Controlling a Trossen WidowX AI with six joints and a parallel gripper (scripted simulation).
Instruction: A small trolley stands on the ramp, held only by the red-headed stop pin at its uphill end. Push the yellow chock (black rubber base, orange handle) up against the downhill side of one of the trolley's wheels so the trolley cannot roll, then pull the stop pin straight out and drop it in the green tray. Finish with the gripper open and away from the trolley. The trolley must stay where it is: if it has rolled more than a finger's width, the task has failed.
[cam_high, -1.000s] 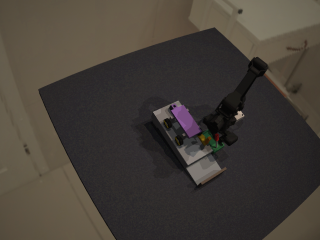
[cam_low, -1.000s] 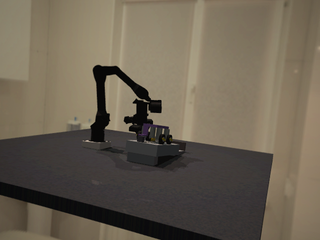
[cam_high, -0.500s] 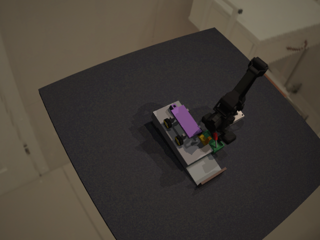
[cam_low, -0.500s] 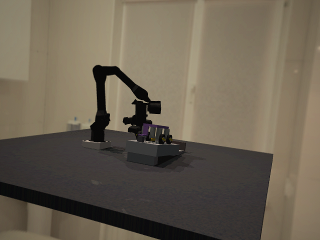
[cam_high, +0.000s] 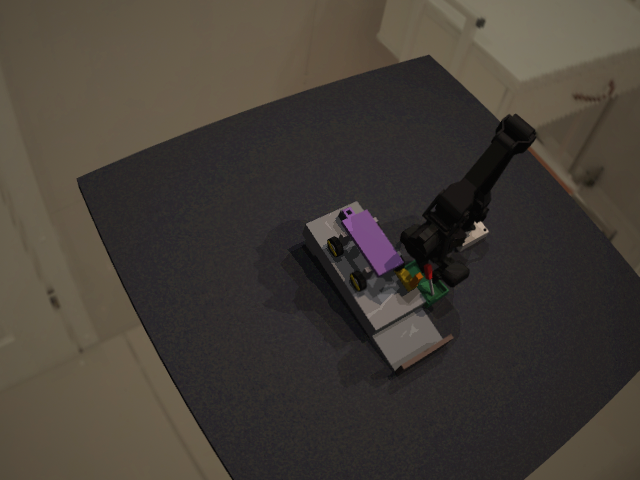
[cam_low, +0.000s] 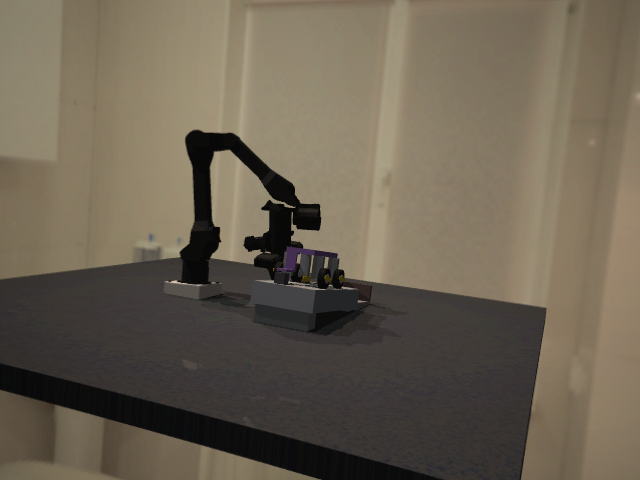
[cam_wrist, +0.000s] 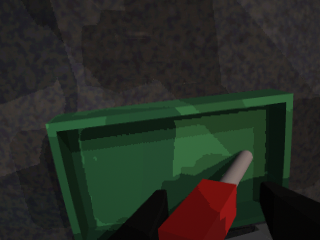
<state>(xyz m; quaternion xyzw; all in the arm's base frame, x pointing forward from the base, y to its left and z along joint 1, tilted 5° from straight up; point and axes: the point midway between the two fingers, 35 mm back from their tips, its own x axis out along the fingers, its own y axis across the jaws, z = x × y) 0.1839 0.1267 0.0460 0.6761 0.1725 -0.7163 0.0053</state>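
My gripper (cam_wrist: 213, 195) is open over the green tray (cam_high: 437, 296) (cam_wrist: 288, 140). The red-headed stop pin (cam_high: 428, 270) (cam_wrist: 207, 210) lies tilted between the parted fingers, with a gap visible beside its head; its grey shaft points down into the tray. Whether the tip touches the tray floor is unclear. The purple trolley (cam_high: 372, 241) (cam_low: 312, 252) stands on the ramp (cam_high: 390, 312) (cam_low: 283, 297). The yellow chock (cam_high: 406, 279) (cam_low: 306, 279) with its orange handle is at the downhill wheel on the arm's side; actual contact is hidden.
The ramp's low end has a brown end board (cam_high: 428, 352) (cam_low: 364, 291). The arm's white base (cam_high: 474, 235) (cam_low: 192, 289) stands beyond the tray. The gripper body hangs close beside the trolley and chock.
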